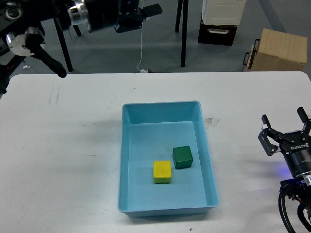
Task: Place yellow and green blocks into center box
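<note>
White table (73,145) carries blue tray (146,206), left of the open, empty right gripper (285,124), containing yellow block (162,172) close beside green block (182,157). Left gripper (138,14): state indeterminable.

Tabletop (63,145) bare around the light blue tray (127,160). Tray walls ring the yellow block (162,172) and green block (182,157); access from above unobstructed.
</note>
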{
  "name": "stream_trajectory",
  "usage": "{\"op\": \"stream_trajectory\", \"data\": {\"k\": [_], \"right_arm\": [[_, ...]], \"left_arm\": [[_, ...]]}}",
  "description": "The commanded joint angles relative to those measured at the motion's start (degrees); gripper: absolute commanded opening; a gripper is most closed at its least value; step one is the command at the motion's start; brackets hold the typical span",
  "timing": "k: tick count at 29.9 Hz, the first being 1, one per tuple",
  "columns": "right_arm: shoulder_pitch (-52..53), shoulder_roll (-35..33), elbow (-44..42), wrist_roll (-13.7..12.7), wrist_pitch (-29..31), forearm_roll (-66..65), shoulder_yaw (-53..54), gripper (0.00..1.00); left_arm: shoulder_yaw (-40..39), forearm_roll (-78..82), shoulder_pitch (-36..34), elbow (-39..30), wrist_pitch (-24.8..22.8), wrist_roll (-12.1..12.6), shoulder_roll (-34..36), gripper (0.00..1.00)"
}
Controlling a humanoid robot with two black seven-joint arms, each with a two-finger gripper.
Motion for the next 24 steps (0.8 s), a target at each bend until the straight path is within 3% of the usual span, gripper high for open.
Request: {"op": "stream_trajectory", "data": {"k": [1,6,9,11,13,15,21,24], "right_arm": [[-0.2,-0.5,0.4,0.1,0.8,0.0,0.1,0.99],[-0.4,-0.5,0.6,0.5,0.8,0.0,-0.2,0.99],[-1.0,-0.6,1.0,0.5,0.8,0.0,-0.2,0.99],[-2.1,-0.6,1.3,0.6,0.8,0.0,-0.2,0.99],[-3.3,-0.7,2.3,0.5,0.8,0.0,-0.2,0.99],[-4.2,-1.0,3.4,0.5,0.8,0.0,-0.3,0.99],[-7.5,-1.7,5.9,0.5,0.8,0.0,-0.4,0.99],[-10.3,-1.4,7.5,0.5,0.8,0.0,-0.4,0.99]], "left_arm": [[-18.6,-3.9,12.5,-0.4,0.0,0.9,-0.8,1.00],[-39.3,-4.4,29.9,-8.6,0.0,3.2,-5.9,1.00],[-48.9,-5.1,43.1,-18.8,0.0,4.6,-10.0,1.00],[-52.8,-7.7,51.6,-24.7,0.0,6.8,-13.1,1.00],[-54.7,-13.8,59.9,-28.9,0.0,11.9,-16.2,1.00],[-55.6,-21.1,65.4,-31.0,0.0,14.7,-19.5,1.00],[-56.6,-25.8,76.9,-36.3,0.0,14.6,-27.7,1.00],[-56.1,-25.9,81.5,-38.9,0.0,14.7,-27.7,1.00]]}}
